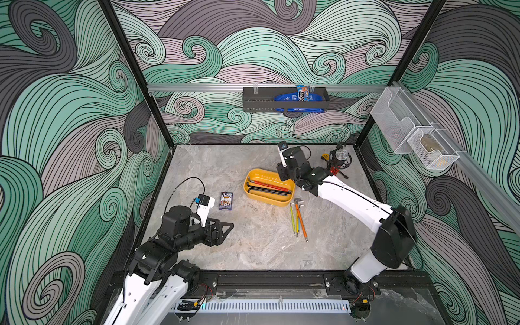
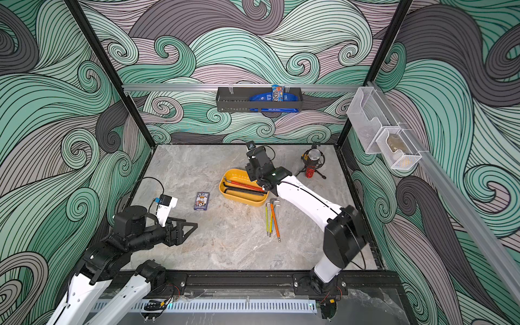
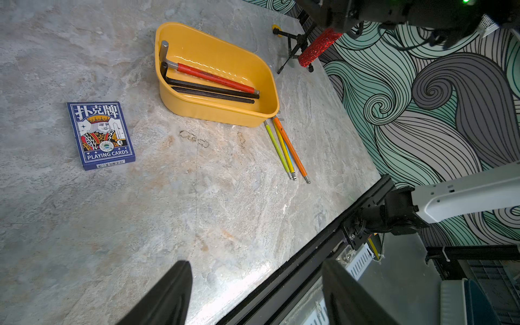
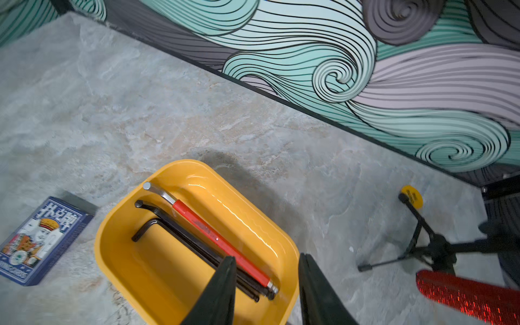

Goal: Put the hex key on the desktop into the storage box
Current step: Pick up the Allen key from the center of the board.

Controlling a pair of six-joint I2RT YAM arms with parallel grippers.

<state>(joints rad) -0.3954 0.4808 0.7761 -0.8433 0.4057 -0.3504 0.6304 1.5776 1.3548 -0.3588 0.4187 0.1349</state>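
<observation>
The storage box (image 1: 261, 200) is a warm yellow all over. Inside: a red hex key (image 3: 216, 78) with bare silver ends, and two plain black hex keys (image 3: 213, 88). The desktop (image 1: 253, 247) is grey marble, pale veins, tan blotches. On it: lime hex key (image 3: 277, 147), yellow hex key (image 3: 284, 153), orange hex key (image 3: 291, 149). Playing-card box (image 3: 101, 135) on the left is navy with a king print. Walls (image 1: 70, 112): teal, lilac and charcoal swirls, black-lined.
</observation>
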